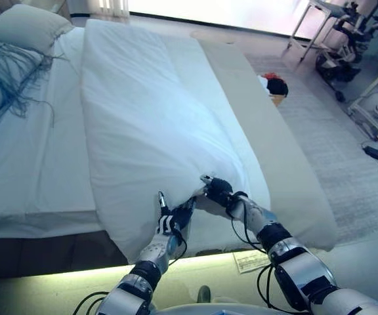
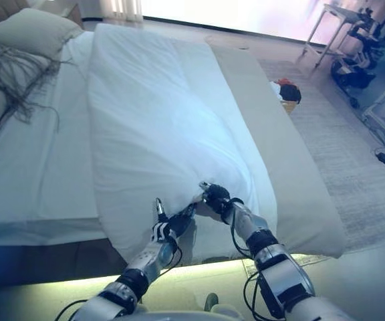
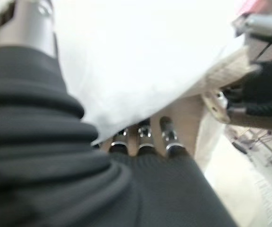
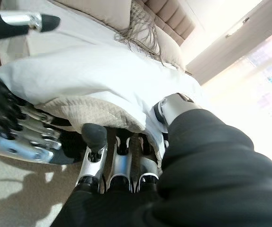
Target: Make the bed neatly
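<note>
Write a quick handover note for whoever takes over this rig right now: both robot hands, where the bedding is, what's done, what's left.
Left robot hand: fingers curled on the near edge of the white folded duvet.
Right robot hand: pinching the same edge beside it.
Duvet lies doubled in a strip down the bed; the white sheet on the left is uncovered.
Beige pillow at the head.
Left: spread the duvet flat and even.

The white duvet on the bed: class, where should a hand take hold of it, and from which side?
Grip the white duvet at its near bottom corner, coming from the near long side of the bed. That edge overhangs, free to pinch; both the left hand and right hand meet there.
</note>
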{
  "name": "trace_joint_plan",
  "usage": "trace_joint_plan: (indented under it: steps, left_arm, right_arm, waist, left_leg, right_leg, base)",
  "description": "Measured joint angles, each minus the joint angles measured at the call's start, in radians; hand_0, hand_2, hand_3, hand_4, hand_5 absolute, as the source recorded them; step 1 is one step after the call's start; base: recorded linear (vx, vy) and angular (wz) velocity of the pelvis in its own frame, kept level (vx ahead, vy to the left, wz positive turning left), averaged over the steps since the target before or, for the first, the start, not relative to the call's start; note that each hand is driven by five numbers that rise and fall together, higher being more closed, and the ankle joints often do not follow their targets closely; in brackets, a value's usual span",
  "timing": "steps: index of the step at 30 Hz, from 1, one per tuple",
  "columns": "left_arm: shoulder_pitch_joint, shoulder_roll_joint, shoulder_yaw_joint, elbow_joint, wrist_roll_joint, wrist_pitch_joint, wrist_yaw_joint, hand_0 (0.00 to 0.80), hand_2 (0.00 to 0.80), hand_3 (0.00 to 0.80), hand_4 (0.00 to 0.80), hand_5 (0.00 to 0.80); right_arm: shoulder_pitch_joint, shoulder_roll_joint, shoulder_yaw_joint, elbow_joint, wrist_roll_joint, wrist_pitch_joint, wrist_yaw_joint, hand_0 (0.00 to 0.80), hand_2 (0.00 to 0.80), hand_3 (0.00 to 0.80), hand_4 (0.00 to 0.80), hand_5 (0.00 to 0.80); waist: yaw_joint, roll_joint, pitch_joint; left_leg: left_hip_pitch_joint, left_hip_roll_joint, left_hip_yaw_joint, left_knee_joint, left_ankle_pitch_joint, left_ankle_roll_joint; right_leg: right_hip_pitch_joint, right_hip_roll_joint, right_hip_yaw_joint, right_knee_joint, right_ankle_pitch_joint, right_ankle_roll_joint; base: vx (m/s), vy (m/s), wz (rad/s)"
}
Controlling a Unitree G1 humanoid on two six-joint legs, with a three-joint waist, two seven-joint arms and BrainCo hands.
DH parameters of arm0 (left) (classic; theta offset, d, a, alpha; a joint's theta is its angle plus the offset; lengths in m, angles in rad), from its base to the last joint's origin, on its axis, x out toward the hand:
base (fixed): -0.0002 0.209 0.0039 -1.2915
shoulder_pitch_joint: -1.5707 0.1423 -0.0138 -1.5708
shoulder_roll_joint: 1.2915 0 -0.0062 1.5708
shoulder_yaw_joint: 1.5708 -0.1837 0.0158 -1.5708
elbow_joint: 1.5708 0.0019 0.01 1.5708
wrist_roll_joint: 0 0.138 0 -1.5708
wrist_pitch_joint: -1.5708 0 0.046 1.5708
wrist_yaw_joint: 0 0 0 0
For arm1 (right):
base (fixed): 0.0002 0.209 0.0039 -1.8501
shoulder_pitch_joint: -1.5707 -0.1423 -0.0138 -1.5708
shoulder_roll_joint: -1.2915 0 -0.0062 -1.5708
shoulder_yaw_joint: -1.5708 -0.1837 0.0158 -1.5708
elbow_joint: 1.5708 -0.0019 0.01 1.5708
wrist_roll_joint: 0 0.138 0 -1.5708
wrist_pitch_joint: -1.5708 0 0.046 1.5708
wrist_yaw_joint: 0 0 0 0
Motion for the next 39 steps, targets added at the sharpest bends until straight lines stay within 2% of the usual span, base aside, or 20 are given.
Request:
trace_joint_plan:
  steps: [7,16,23,29,32,39]
  left_arm:
    - [-0.015,-0.006,-0.004,0.000,-0.001,-0.055,0.010,0.000,0.000,0.000,0.000,0.000]
    - [-0.033,-0.006,-0.012,0.000,0.016,-0.070,0.043,0.000,0.000,0.000,0.000,0.000]
    - [-0.042,-0.006,-0.021,0.001,0.137,-0.069,0.117,0.000,0.000,0.000,0.000,0.000]
    - [-0.058,-0.003,-0.052,0.018,0.435,-0.089,0.284,0.000,0.000,0.000,0.000,0.000]
    - [-0.062,-0.003,-0.052,0.031,0.472,-0.100,0.323,0.000,0.000,0.000,0.000,0.000]
    - [-0.065,-0.004,-0.070,0.037,0.471,-0.125,0.329,0.000,0.000,0.000,0.000,0.000]
  right_arm:
    - [-0.001,0.011,0.006,0.000,0.000,0.003,0.006,0.800,0.800,0.800,0.800,0.800]
    - [-0.001,0.011,0.008,0.001,-0.001,0.021,0.013,0.800,0.800,0.800,0.800,0.800]
    - [-0.005,0.013,0.042,0.001,-0.005,0.027,0.022,0.800,0.800,0.800,0.800,0.800]
    - [-0.006,0.015,0.054,0.001,-0.005,0.027,0.019,0.800,0.800,0.800,0.800,0.800]
    - [-0.007,0.018,0.079,0.001,-0.005,0.027,0.009,0.800,0.800,0.800,0.800,0.800]
    - [-0.008,0.022,0.082,0.001,-0.003,0.027,-0.003,0.800,0.800,0.800,0.800,0.800]
  waist:
    - [-0.019,0.001,0.001]
    - [-0.020,0.022,0.002]
    - [-0.021,0.042,-0.002]
    - [-0.022,0.047,-0.005]
    - [-0.022,0.047,-0.005]
    - [-0.023,0.045,-0.007]
  left_leg:
    - [0.002,0.000,0.003,0.000,-0.001,-0.001]
    - [0.007,-0.002,0.006,0.000,-0.001,0.000]
    - [0.020,0.000,0.013,0.000,-0.002,-0.002]
    - [0.022,-0.002,0.017,0.000,-0.002,-0.002]
    - [0.027,-0.002,0.023,0.000,-0.002,-0.002]
    - [0.032,0.000,0.027,0.000,-0.003,-0.003]
  right_leg:
    - [0.000,0.000,0.007,0.000,0.000,0.000]
    - [0.002,-0.001,0.009,0.000,0.000,0.000]
    - [0.011,0.001,0.011,0.000,0.001,-0.002]
    - [0.009,0.002,0.017,0.000,0.002,-0.002]
    - [0.010,0.002,0.024,0.000,0.002,-0.002]
    - [0.008,0.003,0.035,0.000,0.005,-0.003]
  base:
    - [-0.001,0.003,-0.01]
    - [-0.001,0.002,0.00]
    - [0.000,0.003,-0.02]
    - [0.002,-0.007,-0.01]
    - [-0.005,-0.025,-0.06]
    - [-0.003,-0.018,-0.03]
